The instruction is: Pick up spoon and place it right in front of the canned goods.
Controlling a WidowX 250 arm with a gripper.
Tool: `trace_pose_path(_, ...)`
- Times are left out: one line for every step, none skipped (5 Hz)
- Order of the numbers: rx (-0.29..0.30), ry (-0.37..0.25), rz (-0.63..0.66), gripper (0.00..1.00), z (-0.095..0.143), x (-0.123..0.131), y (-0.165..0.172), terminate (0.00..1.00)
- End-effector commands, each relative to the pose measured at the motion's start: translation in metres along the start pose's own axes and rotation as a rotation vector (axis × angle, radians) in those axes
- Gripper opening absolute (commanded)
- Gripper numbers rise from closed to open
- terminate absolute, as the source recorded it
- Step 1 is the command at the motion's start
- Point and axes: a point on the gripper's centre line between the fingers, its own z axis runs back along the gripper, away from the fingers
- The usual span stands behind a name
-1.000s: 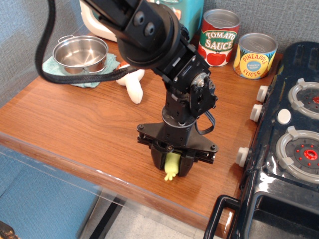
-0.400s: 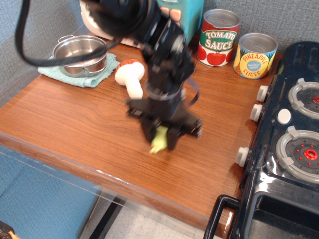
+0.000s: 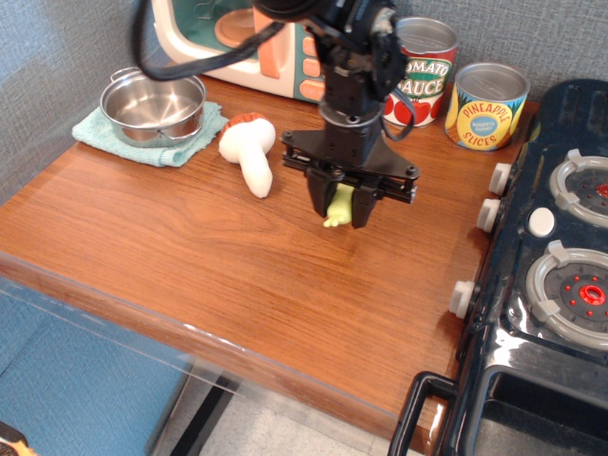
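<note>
My gripper [image 3: 342,211] is shut on the spoon [image 3: 337,207]. Only the spoon's pale yellow-green handle shows, poking out below the fingers; its metal bowl is hidden inside the gripper. The gripper hangs over the middle of the wooden table [image 3: 190,256], to the right of the mushroom. The canned goods stand at the back right: the red-and-white Tomato Sauce can [image 3: 426,68], partly behind my arm, and the shorter yellow Pineapple Slices can [image 3: 485,106]. The gripper is in front of the Tomato Sauce can, some way short of it.
A white plush mushroom [image 3: 250,152] lies left of the gripper. A steel pot [image 3: 152,103] sits on a teal cloth [image 3: 104,138] at back left. A toy appliance [image 3: 247,43] stands at the back. A black toy stove [image 3: 551,275] borders the table's right side.
The gripper has carried the spoon from near the table's front edge back and to the right, toward the cans.
</note>
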Motion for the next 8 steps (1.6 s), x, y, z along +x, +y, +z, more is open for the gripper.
trace_pose_path(0.018, -0.042, -0.082, 0.00, -0.008, 0.023, -0.019, 0.00)
trace_pose_path(0.033, -0.049, -0.114, 0.00, -0.017, 0.028, -0.018, 0.00)
trace_pose_path(0.021, -0.054, -0.129, 0.00, -0.019, 0.031, -0.017, 0.00)
trace_pose_path(0.001, -0.025, -0.086, 1.00, -0.019, 0.033, -0.010, 0.00)
trace_pose_path(-0.040, -0.028, -0.051, 1.00, -0.004, 0.035, -0.005, 0.00)
trace_pose_path(-0.082, -0.037, -0.027, 1.00, 0.018, 0.038, 0.002, 0.00)
trace_pose_path(-0.101, -0.043, 0.004, 1.00, 0.043, 0.034, 0.010, 0.00)
trace_pose_path(-0.091, -0.041, -0.002, 1.00, 0.059, 0.025, 0.018, 0.00)
